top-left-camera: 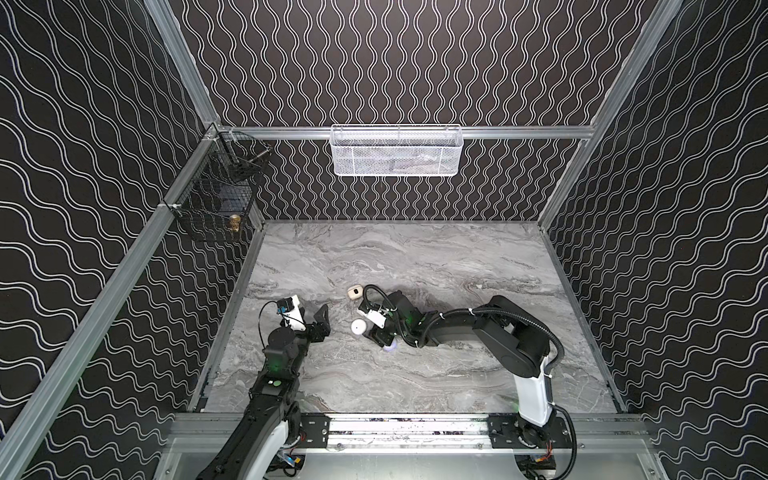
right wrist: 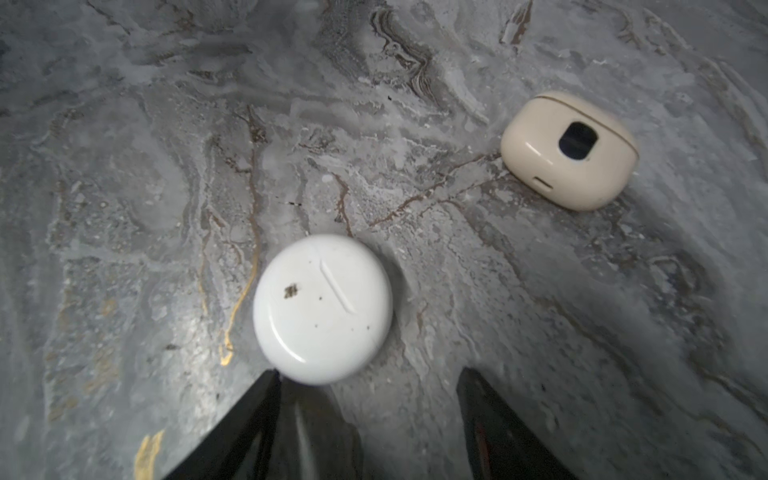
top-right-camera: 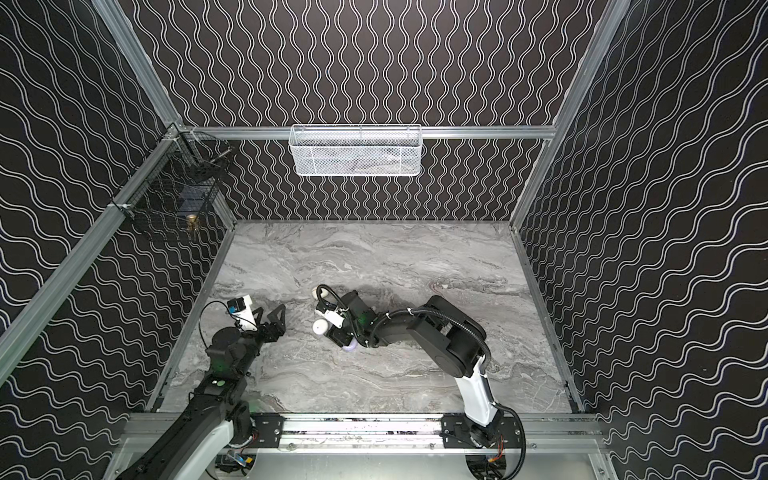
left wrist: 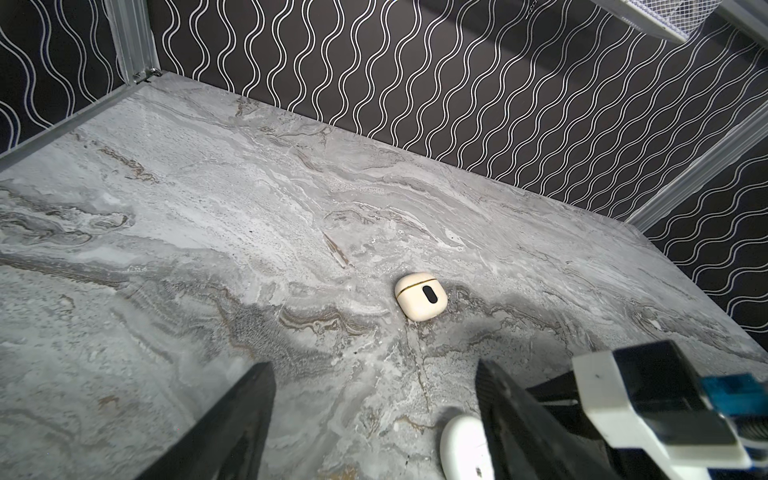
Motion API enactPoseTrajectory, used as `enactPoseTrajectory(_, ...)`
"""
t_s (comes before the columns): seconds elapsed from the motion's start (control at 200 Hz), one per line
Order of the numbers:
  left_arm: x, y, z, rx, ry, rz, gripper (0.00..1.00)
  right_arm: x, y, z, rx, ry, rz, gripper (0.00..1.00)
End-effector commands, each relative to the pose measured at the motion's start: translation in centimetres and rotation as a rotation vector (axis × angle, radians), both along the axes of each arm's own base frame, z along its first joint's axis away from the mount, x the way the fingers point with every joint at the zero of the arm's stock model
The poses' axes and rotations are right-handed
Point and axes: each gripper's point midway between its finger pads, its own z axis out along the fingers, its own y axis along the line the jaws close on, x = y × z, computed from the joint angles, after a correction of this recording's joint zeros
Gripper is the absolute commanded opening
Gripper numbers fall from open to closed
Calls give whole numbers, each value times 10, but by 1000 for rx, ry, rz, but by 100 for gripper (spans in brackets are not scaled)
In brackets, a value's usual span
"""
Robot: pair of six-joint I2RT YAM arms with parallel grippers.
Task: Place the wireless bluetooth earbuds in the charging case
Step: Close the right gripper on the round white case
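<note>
I see two closed charging cases lying flat on the grey marbled tabletop [right wrist: 124,166]. The round glossy white plastic case [right wrist: 323,309] sits just beside one finger of my right gripper [right wrist: 369,374], whose jaws are spread and hold nothing. The cream rounded-square case [right wrist: 569,151] lies apart with its dark oval window facing up and its port end towards that gripper. My left gripper [left wrist: 374,365] hovers with its jaws spread.

Clear marble [right wrist: 436,232] btwn round white case [right wrist: 323,309] & cream case [right wrist: 568,149]
</note>
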Motion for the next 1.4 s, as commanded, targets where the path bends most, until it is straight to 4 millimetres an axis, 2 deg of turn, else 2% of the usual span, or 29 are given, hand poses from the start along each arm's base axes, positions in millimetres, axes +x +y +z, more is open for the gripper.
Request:
enactPoseTrajectory(0.0, 0, 0, 2, 0, -13, -1, 79, -5, -2, -15, -56, 17, 39, 70)
enactPoseTrajectory(0.225, 0, 0, 3, -2, -19, 1, 79, -3, 4, -25, -79, 35, 50, 69)
enactPoseTrajectory(0.355, -1, 0, 3, 0, -20, -1, 79, -3, 4, -22, -75, 37, 52, 67)
enactPoseTrajectory(0.55, 0, 0, 3, -1, -19, -3, 79, -5, 6, -20, -65, 48, 30, 72)
enactPoseTrajectory(0.666, -1, 0, 3, -1, -20, -1, 79, -6, 7, -22, -59, 54, -5, 81)
enactPoseTrajectory(0.791, -1, 0, 4, 0, -23, -3, 79, -10, 14, -25, -54, 69, -17, 82)
enactPoseTrajectory(0.936, -1, 0, 4, -1, -22, 0, 79, -6, 14, -29, -59, 66, -40, 79)
enactPoseTrajectory(1.191, -1, 0, 4, -1, -23, 0, 80, -2, 10, -33, -73, 41, -60, 67)
enactPoseTrajectory(1.396, -1, 0, 4, -1, -20, -2, 80, -1, 10, -27, -48, 26, -66, 58)
